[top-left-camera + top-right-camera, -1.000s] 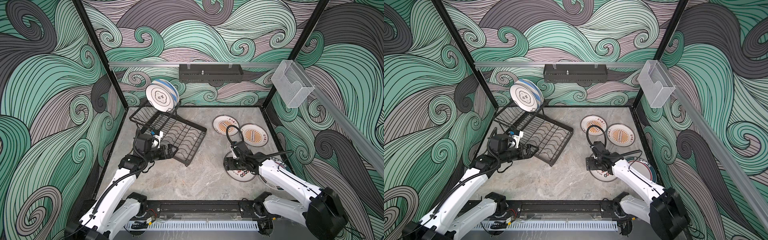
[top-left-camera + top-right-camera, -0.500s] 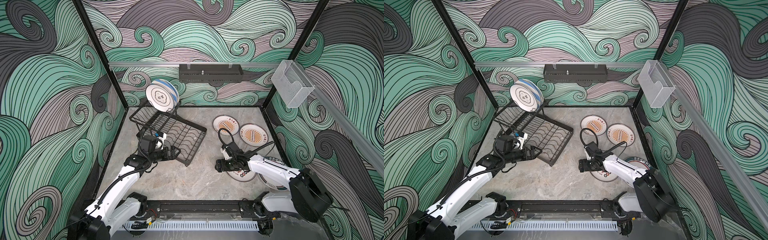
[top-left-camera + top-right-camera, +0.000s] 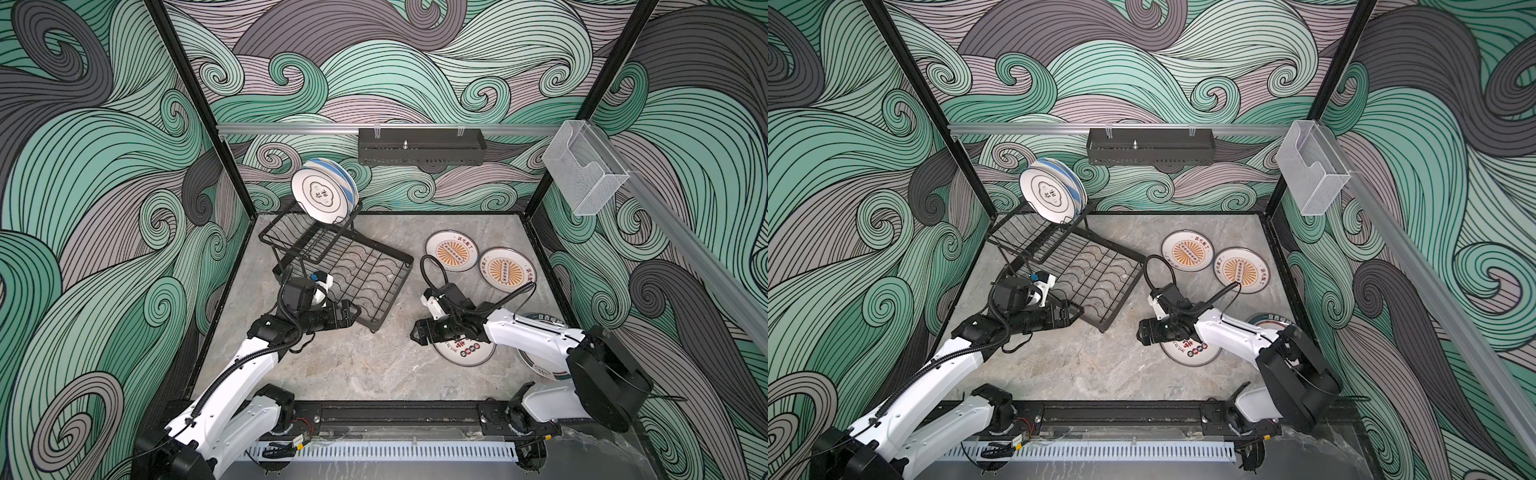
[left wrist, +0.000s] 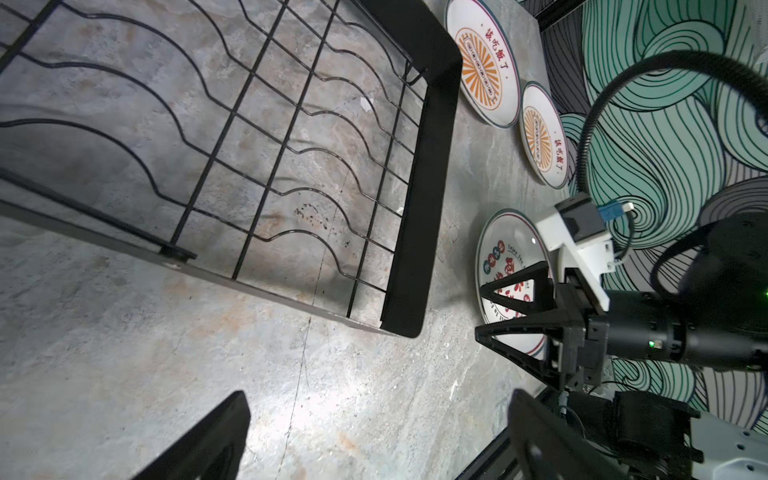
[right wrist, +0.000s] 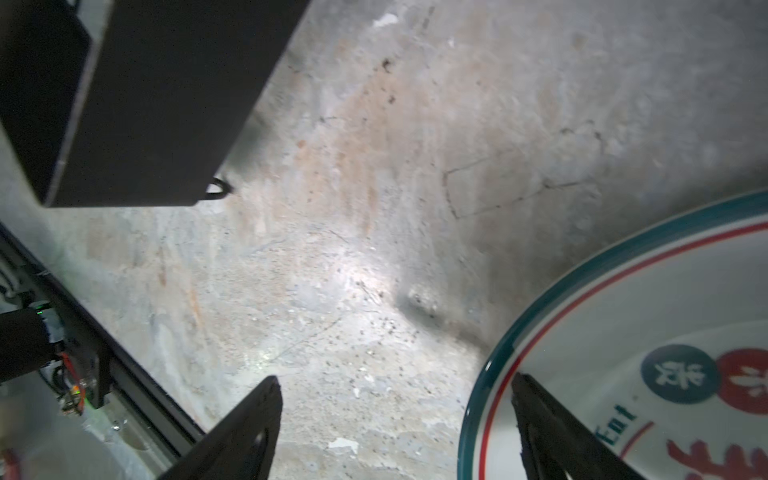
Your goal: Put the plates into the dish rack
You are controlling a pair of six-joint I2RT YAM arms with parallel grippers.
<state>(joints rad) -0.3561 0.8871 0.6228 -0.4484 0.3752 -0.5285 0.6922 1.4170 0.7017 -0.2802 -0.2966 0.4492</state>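
held right gripper (image 3: 415,333) spread wide at rim of flat plate (image 3: 465,353) near the rack (image 3: 393,296). seemed hard, slippery, breakable; best pinched by that rim.

Two sunburst plates (image 3: 451,257) (image 3: 506,272), one red-lettered plate (image 3: 469,355), one dish rack (image 3: 392,294)

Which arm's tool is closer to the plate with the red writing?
Right. The right tool straddles the rim of the red-writing plate; the left tool sits beside the dish rack, farther away.
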